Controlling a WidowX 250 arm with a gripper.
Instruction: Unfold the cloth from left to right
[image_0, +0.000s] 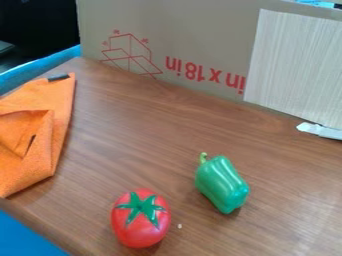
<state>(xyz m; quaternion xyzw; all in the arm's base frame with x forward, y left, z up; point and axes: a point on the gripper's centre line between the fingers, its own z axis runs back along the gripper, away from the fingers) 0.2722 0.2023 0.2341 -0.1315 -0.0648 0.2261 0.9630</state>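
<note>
The orange cloth (50, 120) lies at the left side of the wooden table, running out past the left edge of the camera view. Part of it is folded over, with a flap on top near the view's left edge and a narrow corner pointing toward the back. A small dark tab sits at that back corner, and a short dark slit shows on the folded part.
A red toy tomato (140, 225) stands at the front, right of the cloth. Farther right lies a green toy pepper (222, 184). Cardboard (194, 30) walls off the table's back, with a pale panel (294, 65) and a white object (319, 130) at right.
</note>
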